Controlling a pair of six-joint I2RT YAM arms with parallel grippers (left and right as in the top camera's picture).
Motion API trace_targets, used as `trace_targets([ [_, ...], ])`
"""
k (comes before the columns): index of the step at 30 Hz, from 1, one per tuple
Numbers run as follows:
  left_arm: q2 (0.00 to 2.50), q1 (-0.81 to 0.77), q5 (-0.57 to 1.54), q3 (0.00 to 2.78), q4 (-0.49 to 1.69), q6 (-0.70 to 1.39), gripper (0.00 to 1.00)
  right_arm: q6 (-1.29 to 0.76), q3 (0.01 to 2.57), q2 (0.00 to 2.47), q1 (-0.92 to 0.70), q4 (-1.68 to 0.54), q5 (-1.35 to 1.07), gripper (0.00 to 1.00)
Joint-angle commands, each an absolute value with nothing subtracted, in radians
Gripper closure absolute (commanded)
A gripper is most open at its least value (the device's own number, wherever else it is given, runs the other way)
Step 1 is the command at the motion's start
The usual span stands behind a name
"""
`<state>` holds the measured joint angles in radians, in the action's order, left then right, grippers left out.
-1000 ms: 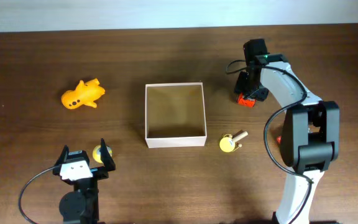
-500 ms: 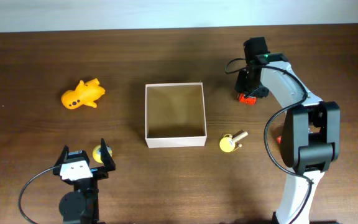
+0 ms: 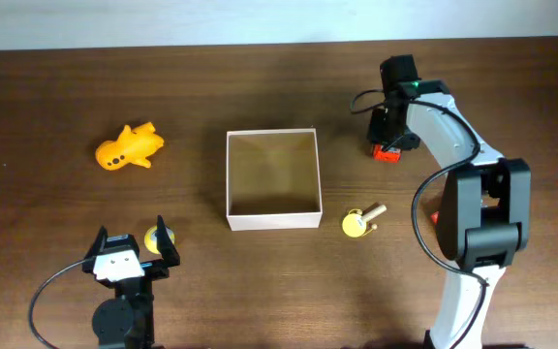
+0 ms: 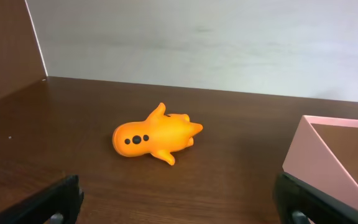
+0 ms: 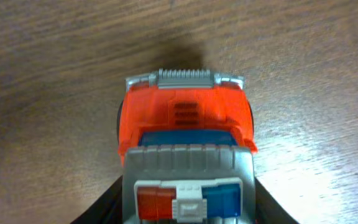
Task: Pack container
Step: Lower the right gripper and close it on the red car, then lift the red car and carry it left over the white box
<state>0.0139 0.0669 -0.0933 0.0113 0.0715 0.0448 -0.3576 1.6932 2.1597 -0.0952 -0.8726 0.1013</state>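
Note:
The container (image 3: 272, 220), a square white-walled box with a brown inside, stands mid-table with nothing in it; its corner shows in the left wrist view (image 4: 328, 155). My right gripper (image 3: 388, 143) is shut on a red toy car (image 3: 386, 153) to the right of the container. In the right wrist view the car (image 5: 185, 118), with a grey roof and a red-and-blue light bar, sits between my fingers (image 5: 188, 214) just above the wood. My left gripper (image 3: 131, 237) is open and empty at the front left; its fingers (image 4: 179, 205) are wide apart.
An orange submarine-like toy (image 3: 129, 146) lies left of the container, also in the left wrist view (image 4: 154, 134). A yellow toy with a wooden peg (image 3: 358, 222) lies by the container's front right corner. A small yellow object (image 3: 152, 239) sits by my left gripper.
My right gripper has shifted slightly toward the far side with the red car in it. The left arm and the other toys have not moved.

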Motion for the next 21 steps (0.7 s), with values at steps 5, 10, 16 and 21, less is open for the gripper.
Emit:
trace_targets([
  [5,0.006,0.073,-0.086,0.009,0.076,0.029,0.01,-0.292,1.872,2.16,-0.097,-0.964,0.117,0.62],
  [10,0.006,0.073,-0.086,0.009,0.076,0.029,0.01,-0.292,1.976,2.159,-0.098,-1.038,0.108,0.62],
  [16,0.006,0.073,-0.086,0.009,0.076,0.029,0.01,-0.292,2.079,2.159,-0.099,-1.158,-0.002,0.62],
  [21,0.006,0.073,-0.086,0.009,0.076,0.029,0.01,-0.293,2.173,2.159,-0.119,-1.276,-0.102,0.62],
])
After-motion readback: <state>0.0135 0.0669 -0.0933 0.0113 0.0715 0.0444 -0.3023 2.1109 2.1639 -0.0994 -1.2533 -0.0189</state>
